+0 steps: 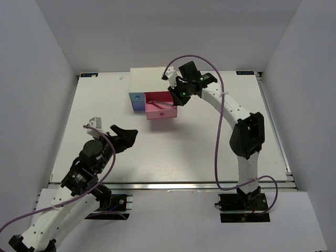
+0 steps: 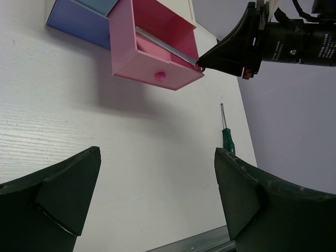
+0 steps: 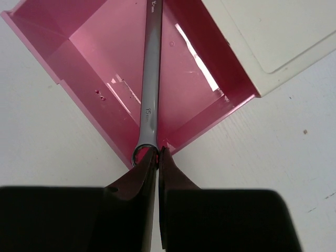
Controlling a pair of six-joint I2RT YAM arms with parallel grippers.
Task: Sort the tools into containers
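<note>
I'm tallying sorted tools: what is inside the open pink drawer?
Only the silver wrench, lying diagonally in the pink drawer, ring end at the corner by the right gripper. Visible floor is otherwise bare; the strip under the wrench is hidden.

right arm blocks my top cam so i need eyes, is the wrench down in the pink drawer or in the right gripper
Observer: On the right wrist view the wrench lies slanted across the open pink drawer, with its ring end at the drawer's front corner.
Operator: jaws on it
Observer: Yes. The right gripper is shut. Its tips pinch the rim of the ring.
Operator: any tools out on the table
Observer: Yes. The left wrist view shows a green-handled screwdriver lying on the table beside that drawer, on the right arm's side.
</note>
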